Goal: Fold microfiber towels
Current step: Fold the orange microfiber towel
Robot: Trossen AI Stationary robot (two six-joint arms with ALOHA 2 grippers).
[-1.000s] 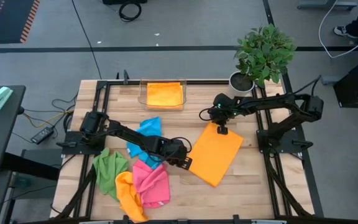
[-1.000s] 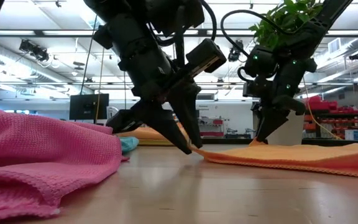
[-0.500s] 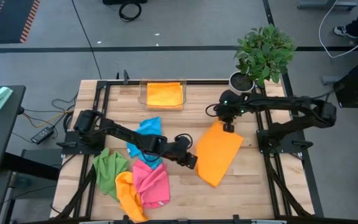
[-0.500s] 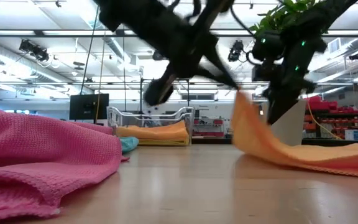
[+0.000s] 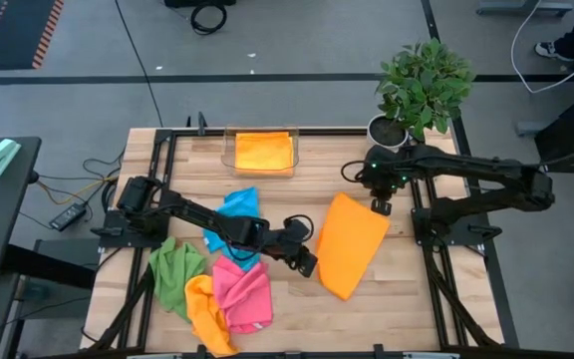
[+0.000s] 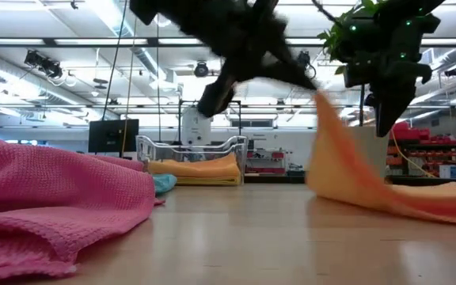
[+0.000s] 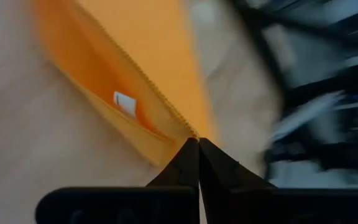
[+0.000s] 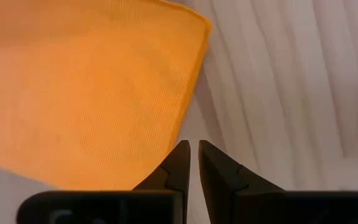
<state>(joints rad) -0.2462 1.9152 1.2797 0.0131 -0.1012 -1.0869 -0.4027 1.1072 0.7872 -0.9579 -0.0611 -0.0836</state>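
We are seeing no readable writing anywhere; the clearest label in view is a small white tag (image 7: 125,103) sewn into the fold of the orange towel (image 5: 350,242), and we cannot read anything on it.

Starting at the left of the wooden table (image 5: 407,299), a heap of microfiber towels is lying near the front edge: a green towel (image 5: 174,272), a crumpled orange-yellow towel (image 5: 203,311) and a pink towel (image 5: 243,293), all touching one another, with a blue towel (image 5: 235,214) just behind them. At the far edge, a clear plastic tray (image 5: 230,152) is holding a folded orange towel (image 5: 263,151).

The left arm is reaching low across the table from the left side, stretched out over the blue and pink towels, and its left gripper (image 5: 307,261) is sitting at the left edge of the spread orange towel. Its jaws are pinched tight on that edge, and in the low view the cloth is hanging down from the grip, raised off the table.

The right arm is extending in from the right side, elbow out past the table frame, and the right gripper (image 5: 380,206) is standing at the towel's far right corner. Its jaws are nearly together; we cannot tell whether they are holding the cloth.

A potted plant (image 5: 419,83) is standing at the far right corner.
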